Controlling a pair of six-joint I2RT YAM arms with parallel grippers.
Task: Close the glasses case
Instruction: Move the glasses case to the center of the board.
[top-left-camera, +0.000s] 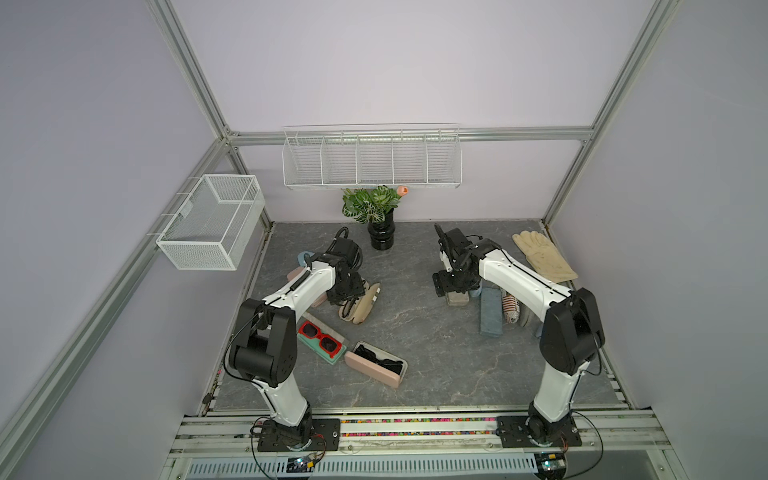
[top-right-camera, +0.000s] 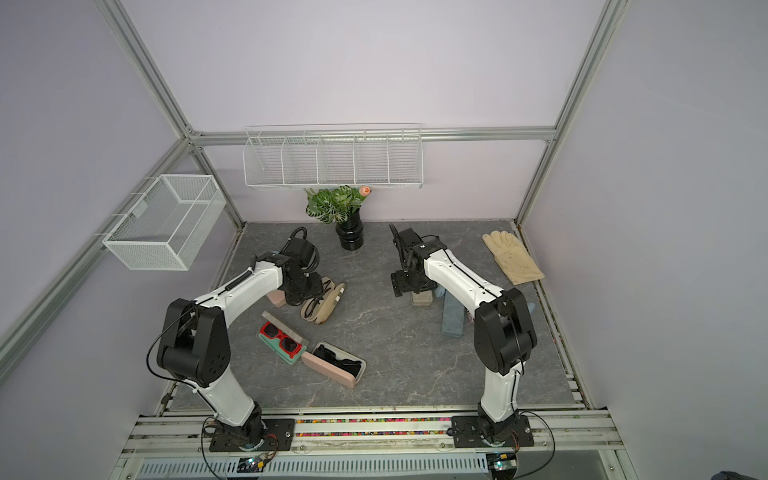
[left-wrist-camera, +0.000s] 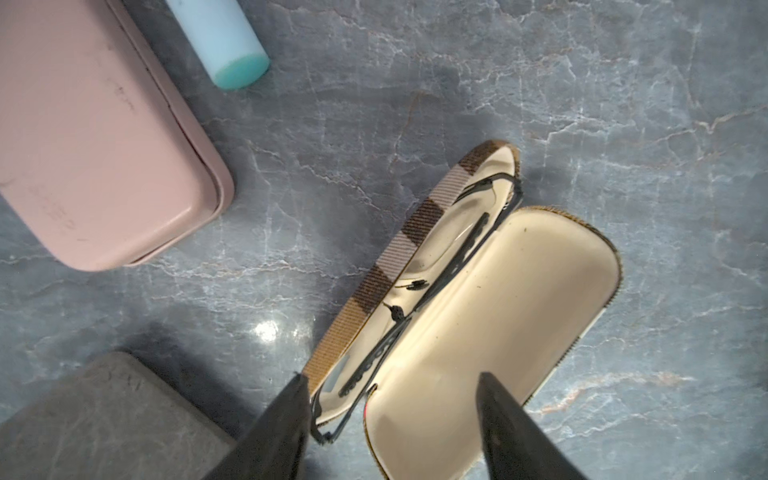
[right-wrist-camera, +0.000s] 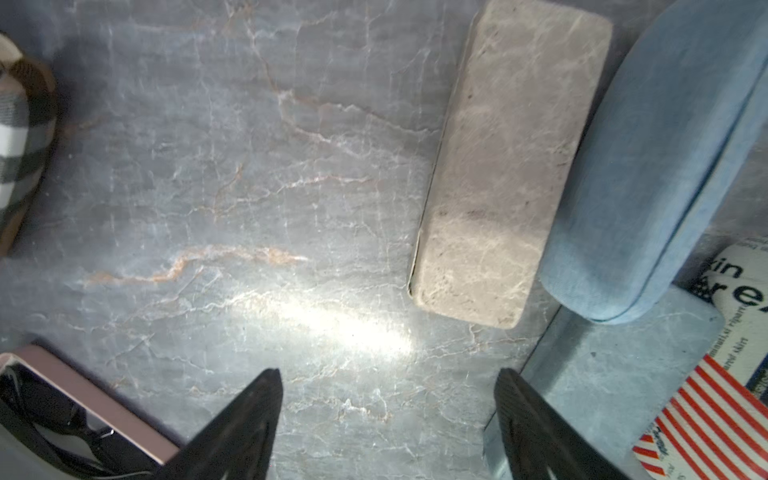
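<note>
While the case gapes (glasses inside), the left gripper overhangs it.

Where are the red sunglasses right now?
In both top views, the red sunglasses lie in a teal case on the left side, beside the open pink case.

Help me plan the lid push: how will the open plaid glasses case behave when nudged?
The plaid case looks like a rigid hinged shell, so its lid should probably swing rather than flex. Lying on the glossy table, it may slide before closing. The thin glasses inside seem fragile if pinched.
</note>
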